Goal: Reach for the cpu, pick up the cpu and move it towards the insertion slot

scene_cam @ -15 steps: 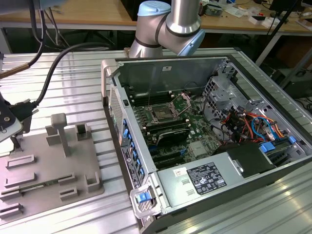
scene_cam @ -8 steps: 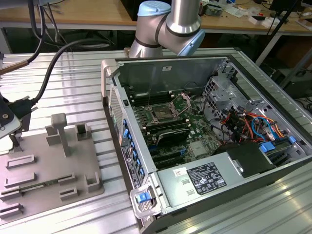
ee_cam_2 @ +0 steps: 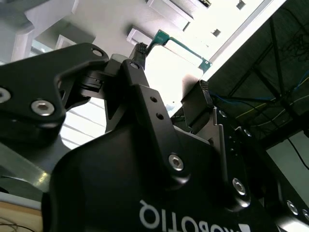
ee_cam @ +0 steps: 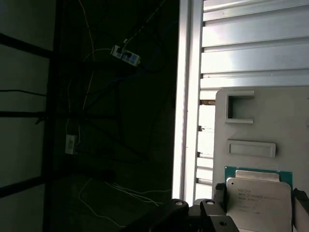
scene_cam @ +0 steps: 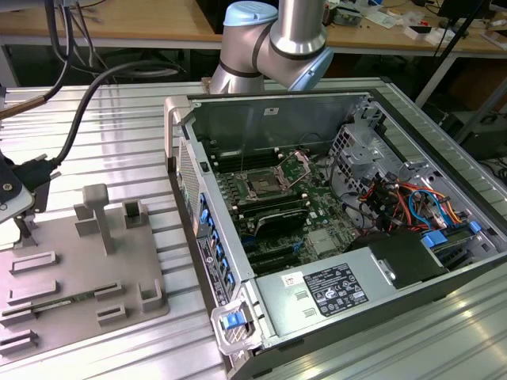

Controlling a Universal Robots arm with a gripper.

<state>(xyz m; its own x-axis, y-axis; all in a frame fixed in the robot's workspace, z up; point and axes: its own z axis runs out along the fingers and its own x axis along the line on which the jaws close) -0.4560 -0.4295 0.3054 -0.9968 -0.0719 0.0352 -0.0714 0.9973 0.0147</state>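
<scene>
Tool: the gripper has its fingers set against two opposite edges of the cpu. No gap shows on either side in the first wrist view, so I read it as clamped on the chip.
Cpu: silver lid up, thin green rim showing, held between the jaws over the grey fixture plate. I cannot tell whether it has left the plate.
Plate: lower part of the exterior view's left, on the ribbed metal bench.
Insertion slot: near the middle of the exterior frame, on the green board inside the open computer case. Its metal frame is shiny, its centre dark and unoccupied. It is well apart from the plate, with the case wall between.
Step in hand: pick-up, judged by the grip above the plate.
Doing it well: grip by the edges only and keep the chip level. Keep well above the plate so no corner drags on the raised holders nearby.
Risk: a tilted chip could slip in the jaws.
</scene>
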